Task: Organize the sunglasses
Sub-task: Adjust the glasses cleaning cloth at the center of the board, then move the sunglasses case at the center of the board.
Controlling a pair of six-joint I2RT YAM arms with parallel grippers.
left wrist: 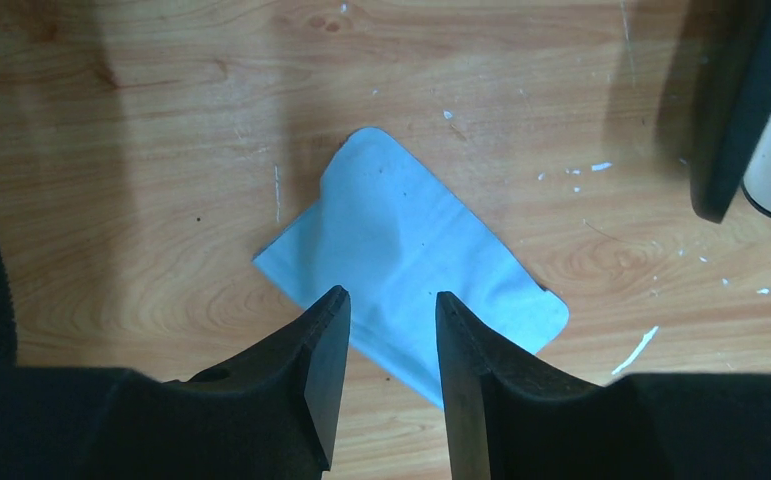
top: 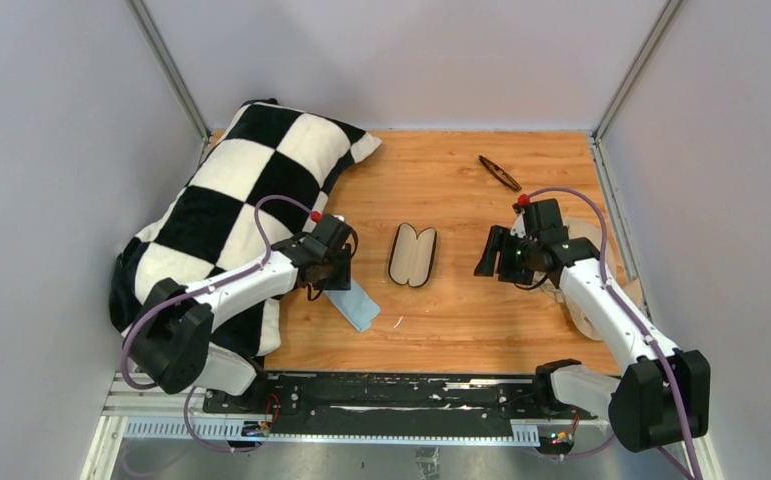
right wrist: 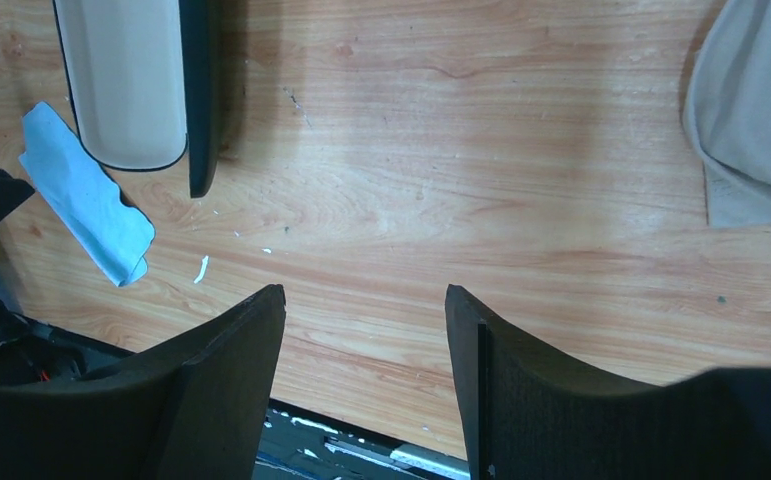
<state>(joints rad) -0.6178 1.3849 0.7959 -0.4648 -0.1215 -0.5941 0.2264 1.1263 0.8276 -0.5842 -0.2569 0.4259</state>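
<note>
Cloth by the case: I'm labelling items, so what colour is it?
The cloth is light blue, clearest in the left wrist view.

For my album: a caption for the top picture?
Sunglasses, an open case and a blue cloth lie apart on the wooden table.

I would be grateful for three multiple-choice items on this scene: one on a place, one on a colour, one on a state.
1. The sunglasses lie: A at the near edge; B at the far right of the table; C at its far left.
2. The cloth is: A light blue; B red; C green.
3. The case is: A shut; B open and empty; C open, holding the cloth.
Answers: B, they lie near the far right corner; A, it shows blue in both wrist views; B, its beige lining lies bare.
</note>
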